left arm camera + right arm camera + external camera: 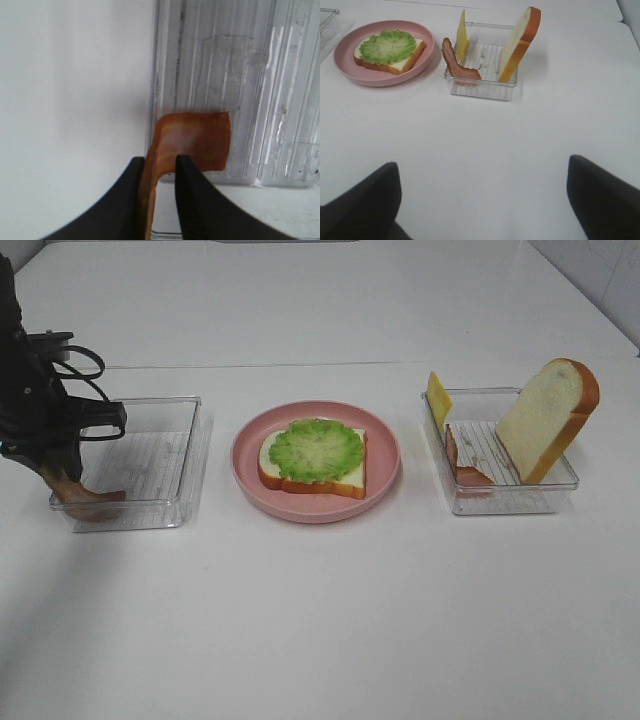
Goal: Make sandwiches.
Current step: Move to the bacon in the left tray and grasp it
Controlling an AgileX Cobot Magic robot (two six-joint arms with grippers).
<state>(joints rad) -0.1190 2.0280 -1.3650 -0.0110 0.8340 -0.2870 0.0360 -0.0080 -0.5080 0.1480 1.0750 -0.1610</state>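
Observation:
A pink plate (pixel 250 480) in the middle holds a bread slice (pixel 345 483) topped with a green lettuce leaf (pixel 317 449). My left gripper (pixel 58 478) is shut on an orange-brown meat slice (pixel 192 139) at the near left corner of the left clear tray (pixel 160 455); the slice's end lies on the tray floor (pixel 92 500). The right clear tray (pixel 500 495) holds a bread slice (pixel 545 418) leaning upright, a yellow cheese slice (pixel 438 397) and a bacon strip (pixel 462 462). My right gripper (pixel 482 200) is open, well above bare table, out of the high view.
The table (pixel 320 620) is white. The plate (pixel 350 75), lettuce (pixel 387 46), bacon (pixel 452 62), cheese (pixel 463 37) and upright bread (pixel 520 42) also show in the right wrist view. The left tray holds nothing but the meat slice.

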